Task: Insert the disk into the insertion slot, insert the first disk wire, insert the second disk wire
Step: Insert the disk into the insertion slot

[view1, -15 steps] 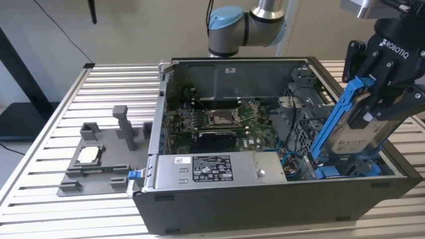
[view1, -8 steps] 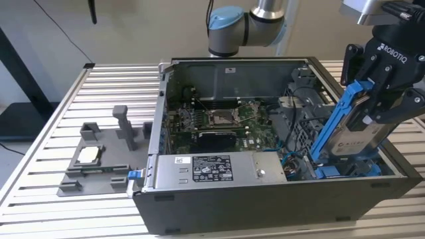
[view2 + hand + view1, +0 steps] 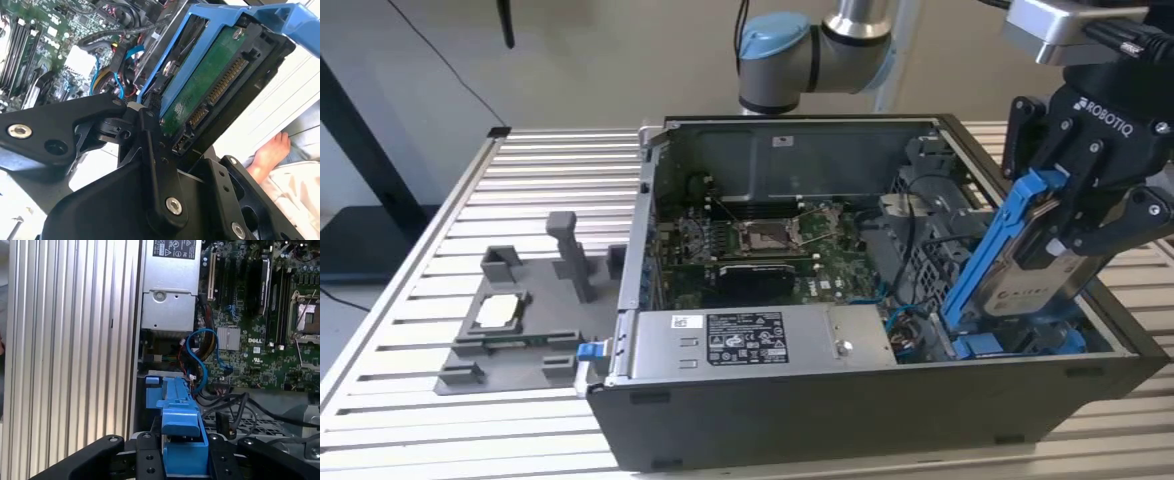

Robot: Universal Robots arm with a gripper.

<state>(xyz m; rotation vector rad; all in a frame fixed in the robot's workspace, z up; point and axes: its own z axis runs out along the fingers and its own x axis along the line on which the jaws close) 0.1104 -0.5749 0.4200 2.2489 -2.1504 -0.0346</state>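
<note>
The arm (image 3: 834, 45) comes in from the far side in the exterior view, with its wrist out toward the exterior view's right. The black pincer (image 3: 1091, 228) hangs straight, its fingers (image 3: 1134, 215) pointing down and clamped on either side of the disk (image 3: 1034, 280).

The gripper (image 3: 1090, 232) covers the disk's (image 3: 1025, 290) upper part.

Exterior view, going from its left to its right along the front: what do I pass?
First a grey plastic stand → power-supply box → disk in its blue frame, held by the gripper.
</note>
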